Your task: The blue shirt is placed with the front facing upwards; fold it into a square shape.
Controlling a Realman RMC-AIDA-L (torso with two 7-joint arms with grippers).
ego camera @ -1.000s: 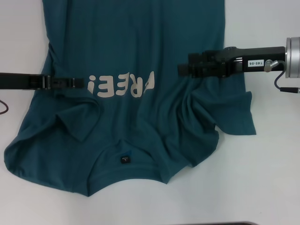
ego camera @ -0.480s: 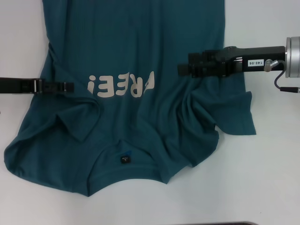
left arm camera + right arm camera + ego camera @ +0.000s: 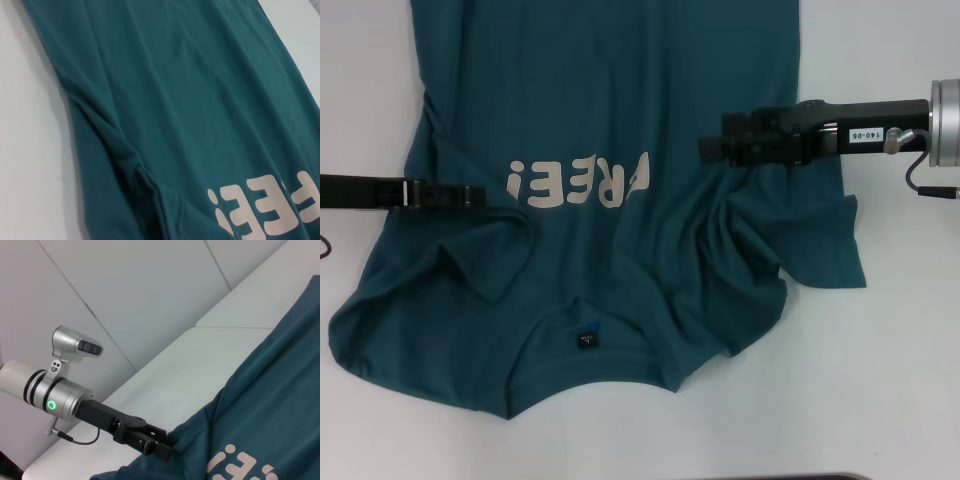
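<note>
The blue shirt [image 3: 620,100] lies face up on the white table [image 3: 880,380], with its neckline and black label [image 3: 585,341] toward the near edge. Its off-white FREE print [image 3: 578,184] crosses the chest. My left gripper [image 3: 478,196] reaches in from the left, low over the shirt just above the folded-in left sleeve [image 3: 485,255]. The right wrist view shows it at the shirt's edge [image 3: 162,449]. My right gripper [image 3: 708,149] reaches in from the right over rumpled cloth beside the print, and the right sleeve [image 3: 820,245] sticks out below it. The left wrist view shows the shirt [image 3: 200,100] and some white table beside it.
Bare white table surrounds the shirt at the left, right and near side. A dark edge [image 3: 770,477] runs along the table's near border. White padded wall panels [image 3: 150,290] stand behind the left arm. A thin cable [image 3: 325,245] shows at the far left.
My left gripper has drawn back to the left and shifted nearer to the folded sleeve. The right arm and the shirt have not visibly moved.
</note>
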